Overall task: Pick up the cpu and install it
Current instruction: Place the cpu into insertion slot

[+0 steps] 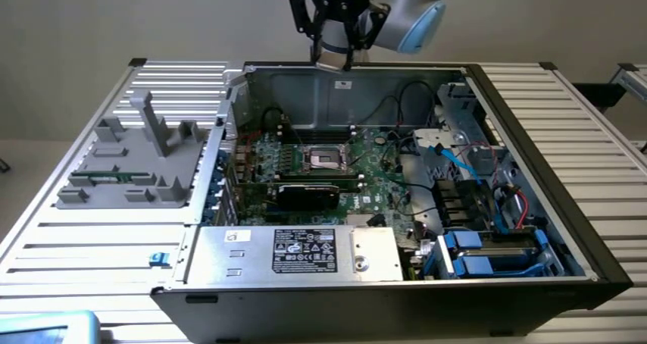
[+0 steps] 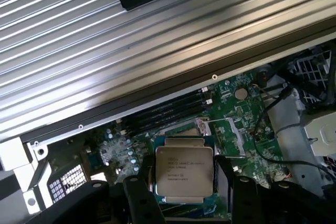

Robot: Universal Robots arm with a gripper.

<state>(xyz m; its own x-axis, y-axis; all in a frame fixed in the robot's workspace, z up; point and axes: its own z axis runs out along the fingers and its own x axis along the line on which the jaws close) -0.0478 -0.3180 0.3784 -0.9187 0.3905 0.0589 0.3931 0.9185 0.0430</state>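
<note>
The gripper (image 2: 185, 186) is closed on the cpu (image 2: 184, 170). Two dark fingers (image 2: 140, 195) press on opposite edges of the flat chip, which lies level with its silver-tan lid and printed lettering turned to the wrist camera. The chip is almost square, so it has no real long axis; what counts is its turn. Its edges look slightly skewed against the black memory slots (image 2: 163, 114) on the board below, though the slant of the view may account for that.

Just past one free edge of the chip, the metal frame of the socket (image 2: 203, 125) peeks out. Along this line of sight, then, the chip hangs roughly over its seat on the green motherboard (image 2: 239, 114).

In the exterior view the gripper (image 1: 334, 56) hangs high, above the rear wall of the open computer case (image 1: 404, 310). The socket (image 1: 326, 158) sits low on the case floor, well apart from the held chip. From the hand it lies downward and toward the viewer, which I judge to be the relation that matters here.

A black expansion card (image 1: 308, 195) lies just beyond the socket, then the labelled power supply (image 1: 293, 253). Off to the exterior view's left, a grey tray (image 1: 132, 162) rests on the slatted table (image 1: 576, 117)
</note>
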